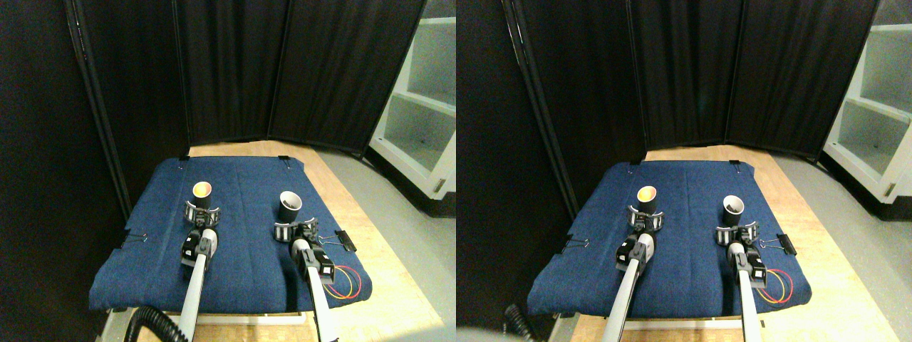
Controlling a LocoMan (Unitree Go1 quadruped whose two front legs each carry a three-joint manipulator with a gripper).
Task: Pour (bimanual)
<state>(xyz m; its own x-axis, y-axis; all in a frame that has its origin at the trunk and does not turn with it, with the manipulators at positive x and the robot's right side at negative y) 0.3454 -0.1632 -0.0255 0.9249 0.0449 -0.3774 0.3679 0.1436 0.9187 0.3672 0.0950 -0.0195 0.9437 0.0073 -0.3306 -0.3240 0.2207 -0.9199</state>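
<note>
Cups stand upright on the blue cloth (pixel 242 249) covering the bench (pixel 342 192): an orange-lined cup (pixel 201 194) left, a white-lined cup (pixel 289 206) right, well apart. Left pincer (pixel 201 211) and right pincer (pixel 294 229) sit at their bases; whether either is pinching cannot be told.

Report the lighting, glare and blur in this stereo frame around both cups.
Stereo pair view: even, dim light; the black curtains swallow detail. The left cup glows orange inside, its contents unreadable; the right cup shows a pale interior. No hard glare on the blue cloth. Wide-angle bending curves the screen edges; the grippers are small and soft, the jaws unclear.
</note>
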